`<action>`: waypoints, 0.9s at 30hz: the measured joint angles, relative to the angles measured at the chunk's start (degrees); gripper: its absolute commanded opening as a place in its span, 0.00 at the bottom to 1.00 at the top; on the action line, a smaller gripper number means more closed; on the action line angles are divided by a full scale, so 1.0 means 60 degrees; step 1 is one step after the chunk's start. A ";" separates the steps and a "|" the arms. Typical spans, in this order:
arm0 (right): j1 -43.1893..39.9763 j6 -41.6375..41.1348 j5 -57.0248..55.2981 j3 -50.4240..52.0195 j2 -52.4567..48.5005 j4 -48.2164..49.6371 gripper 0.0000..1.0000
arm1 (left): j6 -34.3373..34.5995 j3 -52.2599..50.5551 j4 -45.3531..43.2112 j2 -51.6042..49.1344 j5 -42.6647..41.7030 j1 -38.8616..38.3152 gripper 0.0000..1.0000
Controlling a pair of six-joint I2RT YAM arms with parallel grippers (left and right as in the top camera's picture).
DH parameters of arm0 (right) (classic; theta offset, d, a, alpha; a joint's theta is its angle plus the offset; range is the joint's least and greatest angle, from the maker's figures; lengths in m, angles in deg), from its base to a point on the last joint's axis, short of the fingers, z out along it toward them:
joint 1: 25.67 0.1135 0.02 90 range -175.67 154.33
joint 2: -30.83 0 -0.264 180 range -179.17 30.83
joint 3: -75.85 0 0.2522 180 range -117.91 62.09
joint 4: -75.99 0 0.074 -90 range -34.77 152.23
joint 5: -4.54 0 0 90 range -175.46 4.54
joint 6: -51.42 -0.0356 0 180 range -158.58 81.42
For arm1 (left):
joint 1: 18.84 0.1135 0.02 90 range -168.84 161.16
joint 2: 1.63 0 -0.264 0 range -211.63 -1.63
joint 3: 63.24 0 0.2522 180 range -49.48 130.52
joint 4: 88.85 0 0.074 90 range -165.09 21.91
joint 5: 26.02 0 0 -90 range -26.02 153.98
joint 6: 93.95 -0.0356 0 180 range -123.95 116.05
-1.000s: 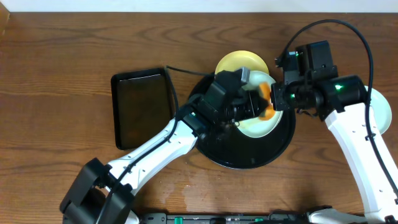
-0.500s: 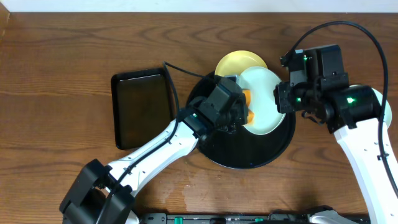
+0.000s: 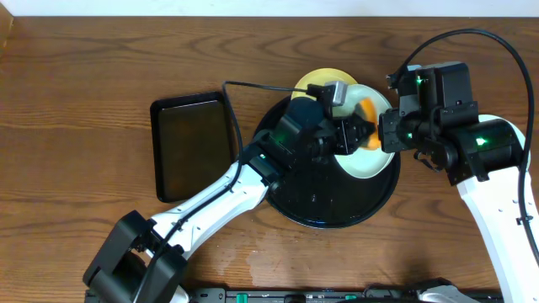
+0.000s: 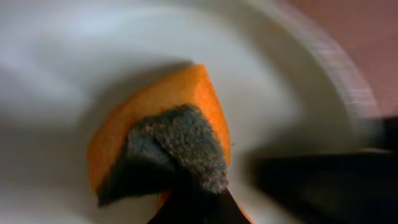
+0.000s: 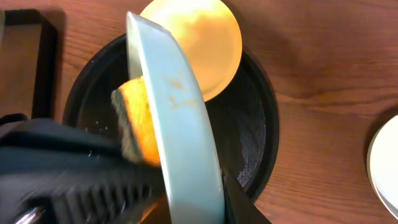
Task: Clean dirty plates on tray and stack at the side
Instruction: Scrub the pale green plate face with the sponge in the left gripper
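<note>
The right gripper (image 3: 387, 139) is closed on the rim of a pale mint-white plate (image 3: 358, 164) and holds it steeply tilted over the round black tray (image 3: 324, 202); in the right wrist view this plate shows almost edge-on between the fingers, with some faint orange marks on its surface; whether its lower edge touches the tray, I cannot tell; the left gripper (image 3: 360, 133) is closed tightly on a sponge (image 4: 161, 134), orange with a dark rough side, and presses it against the inner face of the held plate; in the left wrist view the dark side faces the camera and the orange body lies on the pale surface, though the picture is blurred there; the pale yellow plate (image 5: 199, 37) lies flat at the far edge of the round tray, partly over its rim, and shows a bright shine in the middle; another pale plate (image 5: 387, 163) lies on the wooden table (image 3: 84, 84) to the right of the tray, well apart from it, only its edge in view; a rectangular black tray (image 3: 192, 147) lies on the table just left of the round one
</note>
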 measured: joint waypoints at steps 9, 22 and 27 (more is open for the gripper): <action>0.0000 -0.0022 0.0022 0.0000 0.0055 -0.0226 0.01 | 0.0062 0.0000 -0.0401 -0.0011 -0.1035 0.0164 0.07; 0.0015 -0.0007 0.0514 -0.0011 0.0040 -0.0525 0.01 | -0.3129 0.0040 0.1876 0.0018 0.0106 0.1013 0.07; 0.0018 0.0000 0.0652 -0.0011 0.0040 -0.0517 0.01 | -0.3861 0.0062 0.3330 0.0018 0.0878 0.1078 0.08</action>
